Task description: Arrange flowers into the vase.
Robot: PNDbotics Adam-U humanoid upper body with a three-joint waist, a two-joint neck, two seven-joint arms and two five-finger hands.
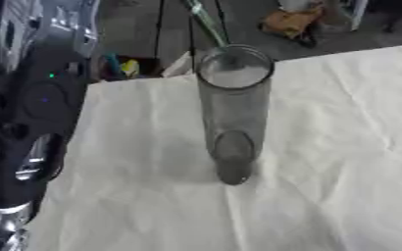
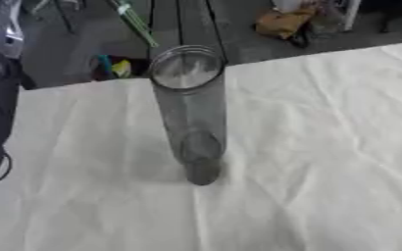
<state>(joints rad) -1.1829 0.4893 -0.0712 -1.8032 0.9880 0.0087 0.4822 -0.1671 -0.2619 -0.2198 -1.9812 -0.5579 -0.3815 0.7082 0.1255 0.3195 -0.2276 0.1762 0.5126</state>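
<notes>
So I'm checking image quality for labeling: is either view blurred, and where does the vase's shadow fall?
Left eye view: soft overall, vase edges smeared, faint shadow left of its base on the white cloth. Right eye view: equally soft, similar shadow left of the base.

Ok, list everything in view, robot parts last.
vase: one, clear grey glass, upright at the table's middle, empty inside.
green stems: a thin bunch, slanting above and behind the vase rim; the flower heads are out of view.
tablecloth: one, white, creased, covering the table.
floor clutter: orange-brown heap and small coloured items, beyond the far table edge.
robot arm: one, black with silver, along the left edge; no robot hand shows.
</notes>
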